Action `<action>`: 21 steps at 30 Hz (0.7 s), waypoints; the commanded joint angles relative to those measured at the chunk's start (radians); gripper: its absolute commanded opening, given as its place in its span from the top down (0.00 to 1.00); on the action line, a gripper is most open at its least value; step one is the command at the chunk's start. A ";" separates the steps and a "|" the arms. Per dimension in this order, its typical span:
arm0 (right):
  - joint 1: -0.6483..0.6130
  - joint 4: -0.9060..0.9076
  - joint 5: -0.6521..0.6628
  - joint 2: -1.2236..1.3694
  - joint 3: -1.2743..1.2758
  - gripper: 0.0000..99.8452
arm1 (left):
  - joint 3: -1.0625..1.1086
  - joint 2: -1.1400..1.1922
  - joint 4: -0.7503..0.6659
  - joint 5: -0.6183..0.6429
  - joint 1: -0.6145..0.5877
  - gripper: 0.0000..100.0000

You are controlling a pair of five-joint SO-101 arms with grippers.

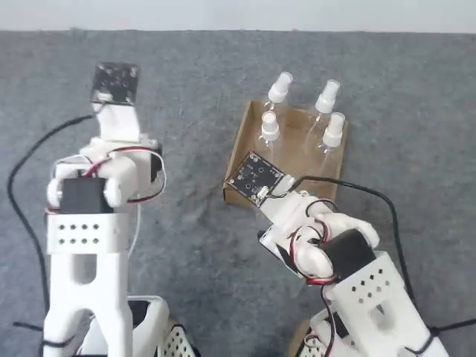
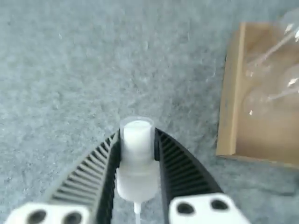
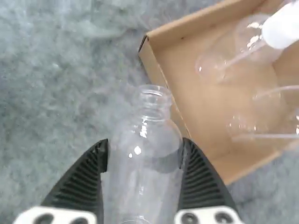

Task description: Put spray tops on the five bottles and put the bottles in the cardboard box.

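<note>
Black ribbed jaws of the left gripper (image 2: 137, 134) pinch a white plastic spray top (image 2: 137, 170); the right gripper (image 3: 145, 143) clamps an uncapped clear plastic bottle (image 3: 145, 163) by the lower-left corner of the brown cardboard box (image 1: 239, 152). Four capped bottles (image 1: 269, 128) sit inside; one remains. Open grey felt (image 1: 193, 89) lies frame-left.

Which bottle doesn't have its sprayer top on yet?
The bottle between the fingers of the right gripper, beside the cardboard box: its neck is open. The four bottles in the box all wear white spray tops.
</note>
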 commanded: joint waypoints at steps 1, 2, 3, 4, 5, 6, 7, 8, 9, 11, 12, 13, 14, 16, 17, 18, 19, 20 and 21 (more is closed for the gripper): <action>-0.012 -0.117 -0.006 -0.025 0.048 0.99 | -0.122 -0.040 0.029 0.058 0.008 0.99; -0.010 -0.140 -0.006 -0.025 0.060 0.99 | -0.139 -0.040 0.029 0.061 0.008 0.99; -0.010 -0.162 -0.006 -0.025 0.068 0.99 | -0.153 -0.040 0.031 0.060 0.008 0.99; -0.010 -0.188 -0.006 -0.025 0.069 0.99 | -0.166 -0.040 0.031 0.061 0.008 0.99; -0.010 -0.211 -0.006 -0.025 0.069 0.99 | -0.180 -0.040 0.032 0.061 0.008 0.99; -0.010 -0.232 -0.006 -0.025 0.069 0.99 | -0.189 -0.040 0.032 0.061 0.008 0.99; -0.010 -0.259 -0.012 -0.025 0.071 0.99 | -0.197 -0.040 0.032 0.061 0.008 0.99; -0.012 -0.288 -0.014 -0.021 0.075 0.99 | -0.203 -0.040 0.032 0.061 0.008 0.99; -0.025 -0.323 -0.014 -0.015 0.086 0.99 | -0.209 -0.040 0.032 0.066 0.008 0.99; -0.061 -0.424 -0.014 -0.015 0.130 0.99 | -0.226 -0.040 0.029 0.068 0.014 0.99; -0.079 -0.481 -0.014 -0.015 0.157 0.99 | -0.236 -0.040 0.026 0.068 0.028 0.99; -0.102 -0.539 -0.014 -0.015 0.183 0.99 | -0.251 -0.040 0.026 0.072 0.040 0.99; -0.122 -0.591 -0.014 -0.015 0.209 0.99 | -0.265 -0.040 0.026 0.089 0.051 0.99; -0.153 -0.673 -0.014 -0.015 0.249 0.99 | -0.305 -0.040 0.026 0.130 0.066 0.99; -0.165 -0.702 -0.014 -0.015 0.262 0.99 | -0.332 -0.040 0.028 0.147 0.068 0.99; -0.176 -0.722 -0.018 -0.015 0.270 0.99 | -0.361 -0.040 0.031 0.160 0.063 0.99; -0.186 -0.734 -0.040 -0.015 0.272 0.99 | -0.389 -0.043 0.032 0.170 0.058 0.99; -0.196 -0.740 -0.072 -0.015 0.272 0.99 | -0.409 -0.054 0.032 0.181 0.054 0.99; -0.205 -0.743 -0.106 -0.015 0.270 0.99 | -0.418 -0.074 0.031 0.190 0.041 0.99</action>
